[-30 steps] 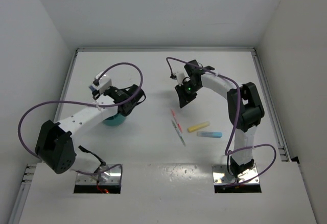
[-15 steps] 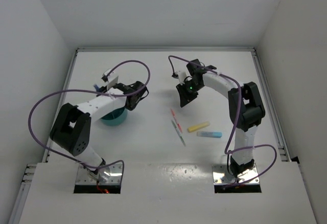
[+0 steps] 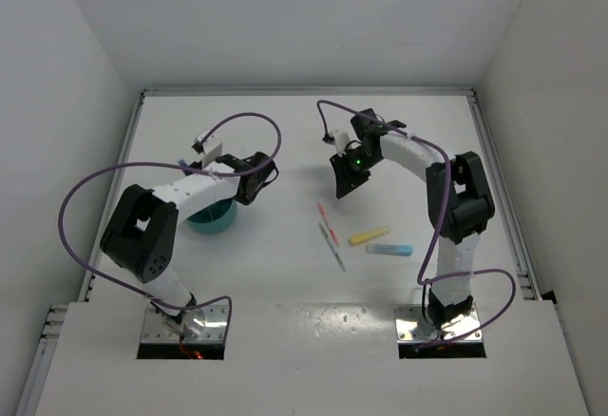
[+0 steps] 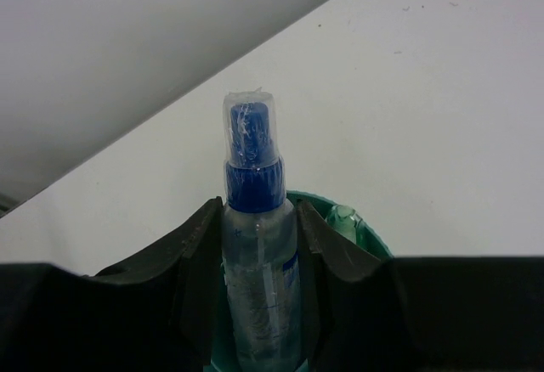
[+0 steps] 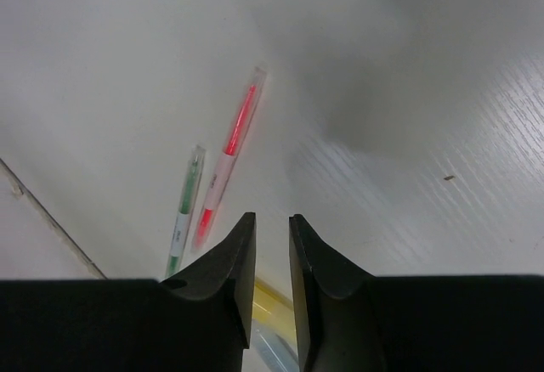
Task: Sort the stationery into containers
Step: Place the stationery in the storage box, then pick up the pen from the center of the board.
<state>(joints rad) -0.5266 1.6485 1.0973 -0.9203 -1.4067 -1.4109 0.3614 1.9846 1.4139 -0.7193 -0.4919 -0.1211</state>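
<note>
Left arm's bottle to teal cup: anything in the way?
Nothing visible. The clear blue-capped spray bottle, clamped in the left gripper, is right at the round teal plastic cup, whose rim shows behind it. A mint item stands inside the cup beside the bottle; whether it reaches under the bottle is hidden.

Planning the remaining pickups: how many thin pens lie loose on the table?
2. The red pen lies mid-table; the green pen lies by it, left of the yellow marker. Others may hide in the teal organiser.

Brightly, evenly lit from overhead; only soft, faint shadows on the table (image 3: 266, 255). Blurred and grey-shaded across the table in right wrist view.
</note>
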